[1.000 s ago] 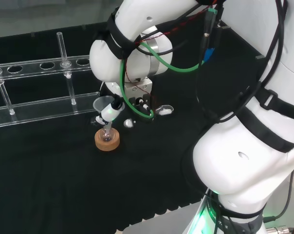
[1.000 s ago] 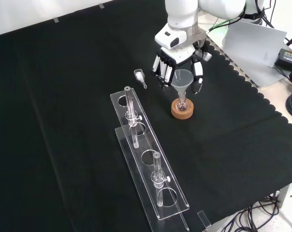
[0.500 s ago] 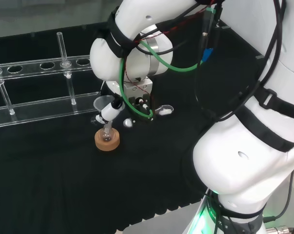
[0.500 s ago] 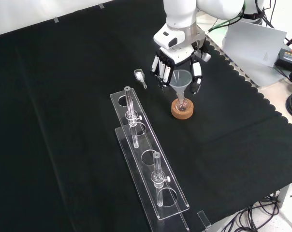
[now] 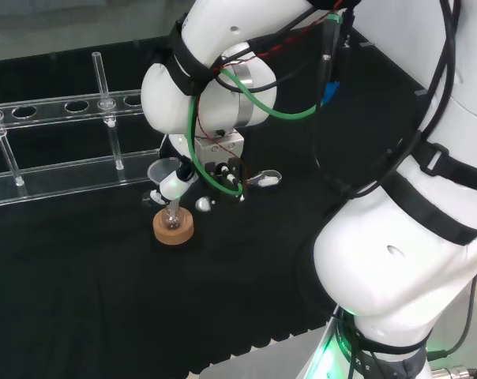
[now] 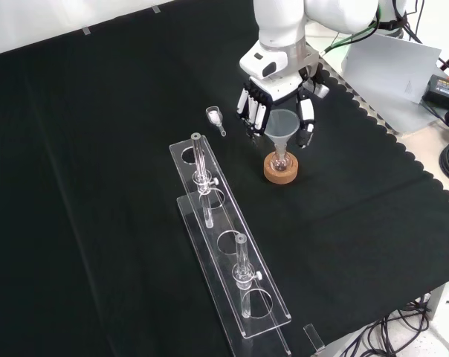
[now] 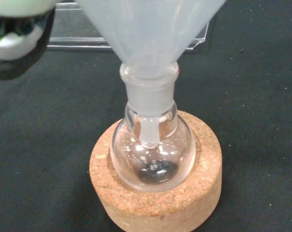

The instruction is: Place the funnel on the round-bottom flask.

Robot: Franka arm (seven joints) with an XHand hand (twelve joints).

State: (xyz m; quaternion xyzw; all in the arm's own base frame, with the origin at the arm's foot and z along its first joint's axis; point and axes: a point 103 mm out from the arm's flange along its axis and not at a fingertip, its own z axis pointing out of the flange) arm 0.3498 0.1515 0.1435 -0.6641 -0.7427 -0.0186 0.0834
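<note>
One funnel sits stem-down in the flask on its cork ring; robot hand fingers curl around the funnel.

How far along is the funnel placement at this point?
Done: the funnel has its stem down inside the neck of the round-bottom flask, which sits on its cork ring. In hand: the hand is around the funnel's cone. Left: let go and withdraw.
</note>
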